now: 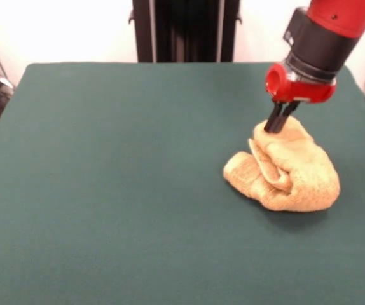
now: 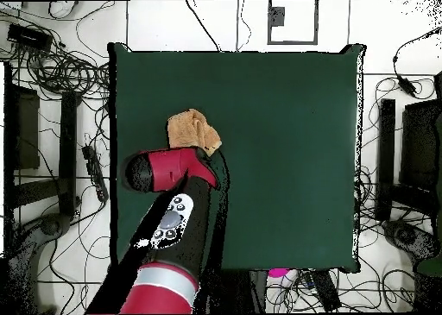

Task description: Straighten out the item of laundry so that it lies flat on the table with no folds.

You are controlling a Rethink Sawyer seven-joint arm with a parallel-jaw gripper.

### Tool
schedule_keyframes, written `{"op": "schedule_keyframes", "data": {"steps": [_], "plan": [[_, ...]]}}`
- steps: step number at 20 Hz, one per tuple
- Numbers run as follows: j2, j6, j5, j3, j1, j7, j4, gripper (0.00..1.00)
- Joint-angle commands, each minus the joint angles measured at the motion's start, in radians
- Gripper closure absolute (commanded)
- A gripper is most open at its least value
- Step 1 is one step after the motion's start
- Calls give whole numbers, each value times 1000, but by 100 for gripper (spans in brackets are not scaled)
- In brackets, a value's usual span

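Note:
The orange-yellow towel (image 1: pixel 287 168) lies crumpled in a thick folded heap on the right part of the dark green table (image 1: pixel 119 190). My gripper (image 1: pixel 273 129) comes down from the upper right. Its two black fingers stand close together, pinched on the towel's raised far edge. In the overhead view the towel (image 2: pixel 192 129) lies near the table's (image 2: pixel 285 156) left edge, partly under the red wrist, which hides the fingers. No care tag shows.
The black pedestal (image 1: pixel 185 30) stands at the table's far side. Cables and dark equipment (image 2: pixel 52 113) lie on the floor around the table. The table's right edge is close to the towel in the front view.

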Motion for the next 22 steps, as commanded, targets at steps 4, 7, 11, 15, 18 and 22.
{"op": "schedule_keyframes", "data": {"steps": [4, 7, 11, 15, 18, 22], "plan": [[-193, 240, 83, 12, -1, 230, 66, 100], [-211, 289, 83, 25, -15, 210, 49, 100], [-213, 273, 85, 55, -36, 196, 48, 100], [-215, 171, 91, 72, -46, 224, 87, 100], [-224, 112, 95, 71, -41, 251, 123, 0], [-228, 66, 88, 54, -24, 277, 154, 0]]}}
